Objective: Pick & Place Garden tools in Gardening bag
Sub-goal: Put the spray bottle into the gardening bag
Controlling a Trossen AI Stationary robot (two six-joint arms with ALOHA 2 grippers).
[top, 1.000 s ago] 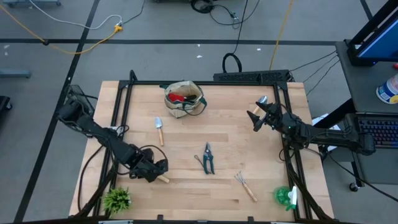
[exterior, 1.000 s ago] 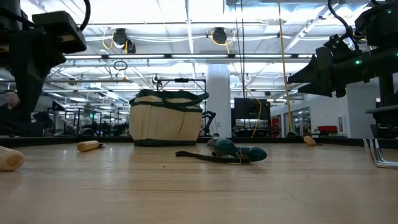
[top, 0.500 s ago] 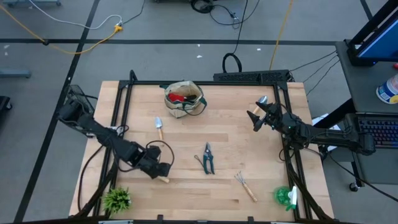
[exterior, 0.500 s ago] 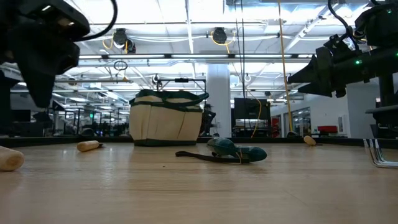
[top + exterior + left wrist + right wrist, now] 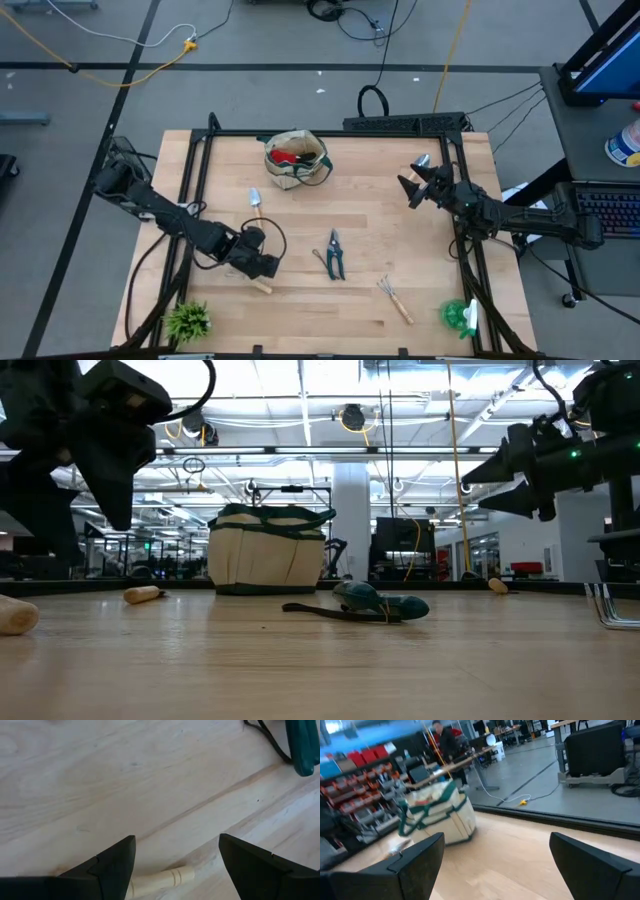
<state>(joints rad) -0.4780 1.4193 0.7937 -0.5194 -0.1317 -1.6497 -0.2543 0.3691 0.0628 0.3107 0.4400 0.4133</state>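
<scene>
left pincer [image 5: 268,266] moved toward shears [image 5: 334,254] | fingers apart | empty

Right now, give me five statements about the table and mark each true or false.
1. The gardening bag already has something red inside. True.
2. The pruning shears are in the bag. False: they lie on the table near its middle.
3. The left gripper is shut on a wooden handle. False: its fingers are open above a wooden handle that lies on the table, holding nothing.
4. The right gripper is open and held above the table, holding nothing. True.
5. The green spray bottle stands next to the bag. False: it is at the table's near right corner, far from the bag.
</scene>
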